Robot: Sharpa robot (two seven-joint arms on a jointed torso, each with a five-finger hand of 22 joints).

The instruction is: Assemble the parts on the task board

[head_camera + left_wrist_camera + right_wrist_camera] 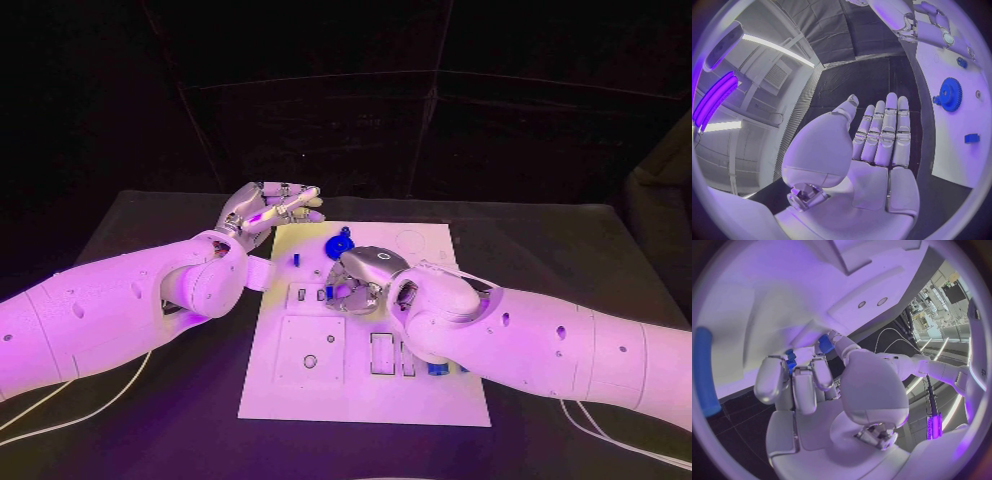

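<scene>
- Nearest the head camera, the white task board (361, 395) lies mid-table, its long side running from 6 to 12 o'clock.
- Right hand (364, 280) curls its fingers onto the board's middle, pinching a small blue part (825, 344).
- Left hand (268, 210) hovers released, fingers straight, off the board's 11 o'clock corner.
- Blue gear (338, 242) sits near the board's 12 o'clock end.
- Advice: lower the part squarely over its slot, steadily, letting go only once seated.

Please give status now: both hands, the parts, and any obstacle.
Left hand open, flat, beside the board. Right hand over the board, fingers curled at a small blue part; grip unclear. Blue gear on the board. No obstacle seen.
</scene>
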